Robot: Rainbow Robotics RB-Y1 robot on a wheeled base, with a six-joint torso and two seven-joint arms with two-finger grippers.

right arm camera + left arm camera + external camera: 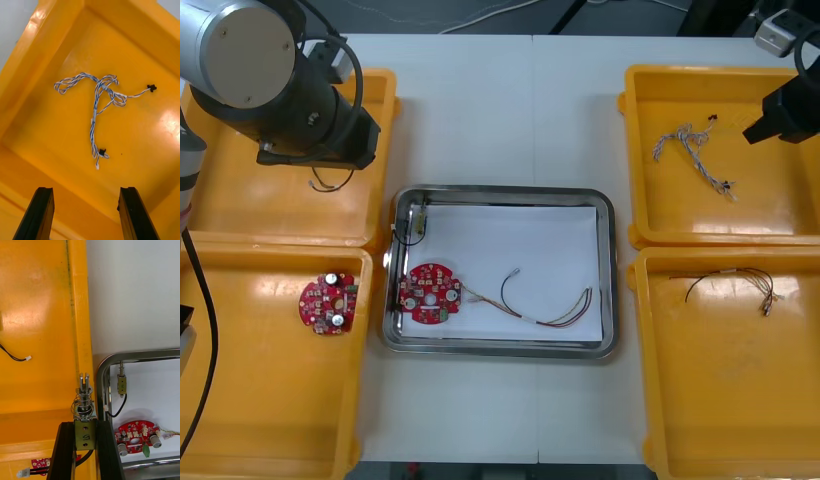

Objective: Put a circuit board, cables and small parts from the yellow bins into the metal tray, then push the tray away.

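Observation:
My left gripper (84, 424) is shut on a small metal part (84, 399) with a spring, held over the rim between the far left yellow bin (37, 315) and the metal tray (102, 369). In the tray (605, 215), white inside, lie a red circuit board (430, 293), a red and yellow cable (550, 308) and a small metal part on a black cable (417, 222). My right gripper (86, 191) is open above the twisted blue and white cable (98, 107) in the far right bin (770, 205).
A second red circuit board (330, 303) lies in the near left bin (260, 400). A black cable (330, 184) is in the far left bin, another black cable (730, 283) in the near right bin (730, 400). Bare table lies beyond the tray.

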